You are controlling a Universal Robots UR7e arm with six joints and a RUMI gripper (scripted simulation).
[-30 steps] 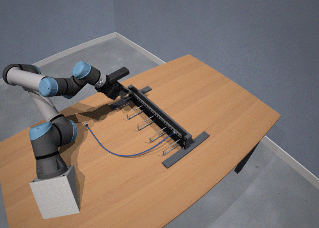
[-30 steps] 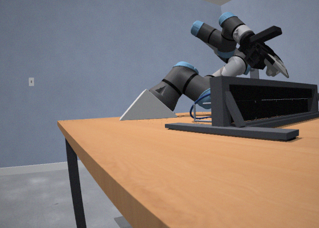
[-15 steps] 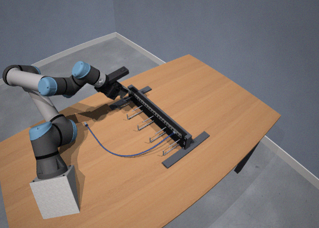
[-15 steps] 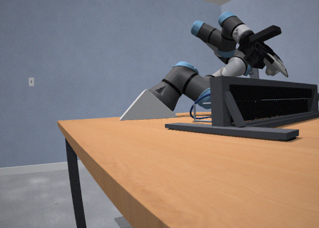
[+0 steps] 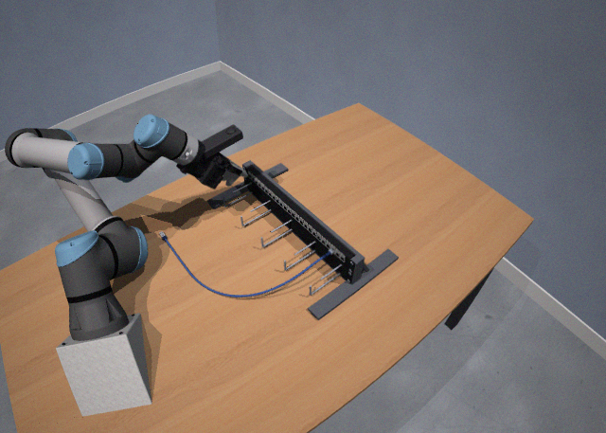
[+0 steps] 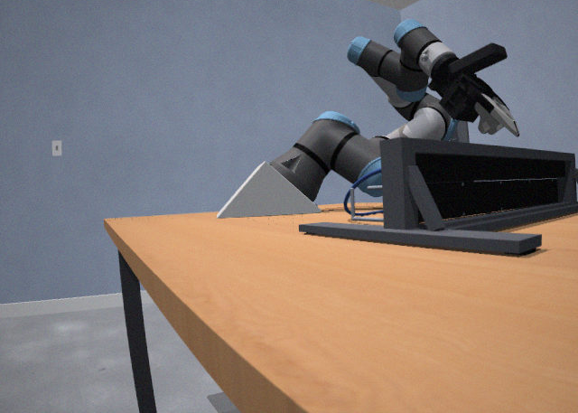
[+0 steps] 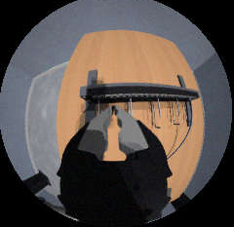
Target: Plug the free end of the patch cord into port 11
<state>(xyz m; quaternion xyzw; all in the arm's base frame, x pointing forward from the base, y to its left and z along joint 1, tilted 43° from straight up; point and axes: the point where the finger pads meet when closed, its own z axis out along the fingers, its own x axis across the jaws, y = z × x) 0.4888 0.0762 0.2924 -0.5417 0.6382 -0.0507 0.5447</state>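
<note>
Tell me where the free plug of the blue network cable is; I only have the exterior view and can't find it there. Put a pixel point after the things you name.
Observer: The small, pale free plug (image 5: 163, 235) lies on the brown wooden table (image 5: 416, 173) (image 6: 280, 282) (image 7: 122, 56), on the robot arm's side of the dark grey rack (image 5: 303, 207) (image 6: 399, 184) (image 7: 141, 87).

Operator: And the black gripper with grey fingers, is anything in it?

Observer: No, the wrist view shows the gripper's (image 5: 242, 172) (image 6: 517, 135) (image 7: 114, 108) tips together with nothing between them.

Operator: Where does the other end go in?

Observer: The blue cable (image 5: 235, 296) (image 6: 346, 201) (image 7: 183, 141) enters the port row near its right end, as you face the ports.
</note>
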